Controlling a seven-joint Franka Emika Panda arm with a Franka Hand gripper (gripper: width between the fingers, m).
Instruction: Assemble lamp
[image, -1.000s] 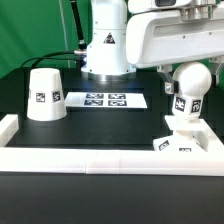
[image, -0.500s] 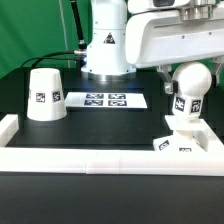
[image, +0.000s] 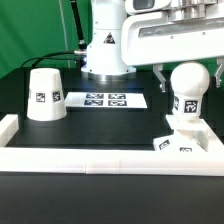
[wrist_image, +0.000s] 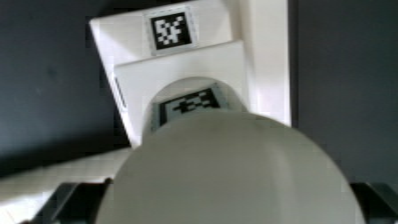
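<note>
The round-headed bulb (image: 189, 92) stands upright on its stem on the flat square base (image: 186, 141) at the exterior view's right, against the front rail. My gripper (image: 188, 74) holds it, with a finger on each side of the bulb's head. In the wrist view the bulb's head (wrist_image: 222, 170) fills the near part, the base (wrist_image: 178, 62) lies beyond it, and my gripper (wrist_image: 217, 208) shows only as dark fingers (wrist_image: 64, 205) at the edges. The cone shade (image: 45, 95) stands alone at the exterior view's left.
The marker board (image: 106, 100) lies flat in the middle at the back, in front of the arm's white pedestal (image: 106, 45). A white border rail (image: 100, 160) runs along the front, with a short side rail (image: 8, 126) at the exterior view's left.
My gripper has turned, and the bulb has turned with it. The base and shade have not moved.
</note>
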